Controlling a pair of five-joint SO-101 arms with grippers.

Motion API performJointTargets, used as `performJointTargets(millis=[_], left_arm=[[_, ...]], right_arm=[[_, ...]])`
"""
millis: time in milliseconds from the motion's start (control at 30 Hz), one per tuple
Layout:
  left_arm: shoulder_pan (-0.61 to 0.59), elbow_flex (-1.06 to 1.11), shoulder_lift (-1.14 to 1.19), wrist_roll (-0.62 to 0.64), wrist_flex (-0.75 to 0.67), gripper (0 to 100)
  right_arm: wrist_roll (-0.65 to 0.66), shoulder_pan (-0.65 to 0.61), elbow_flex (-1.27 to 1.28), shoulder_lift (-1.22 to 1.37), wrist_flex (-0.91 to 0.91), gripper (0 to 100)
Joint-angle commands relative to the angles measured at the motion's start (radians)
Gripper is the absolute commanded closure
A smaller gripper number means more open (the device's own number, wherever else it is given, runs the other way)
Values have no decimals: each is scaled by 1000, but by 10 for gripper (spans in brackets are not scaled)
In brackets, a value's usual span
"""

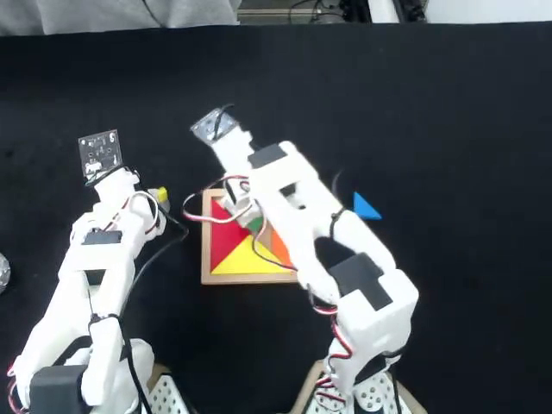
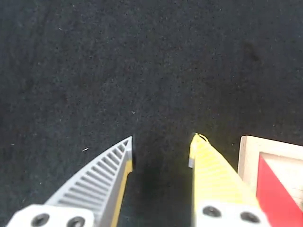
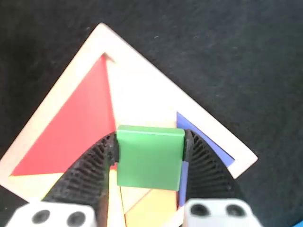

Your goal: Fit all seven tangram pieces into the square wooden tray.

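Square wooden tray flat on the desk, with red triangle, yellow triangle and orange piece inside. Green square gripped in the right jaws over the tray. Blue triangle loose on the desk, apart from the tray.

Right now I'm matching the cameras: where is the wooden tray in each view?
High view: wooden tray at table centre, partly under the right arm.
Left wrist view: its corner beside the left pincer, by the yellow finger.
Right wrist view: beneath the green square in the right pincer.
Shared landmark: the red triangle lying in the tray.
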Motion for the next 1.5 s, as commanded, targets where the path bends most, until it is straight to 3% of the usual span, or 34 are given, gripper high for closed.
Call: performJointTargets(millis=[0,433,633,1467], left_arm=[[10,-8,-31,-3,-12,798],[10,-8,-31,-3,-12,798],[10,-8,-31,-5,-12,798],[10,-8,-31,-5,-12,798]], right_arm=[[6,-11,-4,-64,-15,907],[0,-14,22,-10,-74,904],[0,-14,27,-10,-71,819],[-37,-51,22,-12,11,814]])
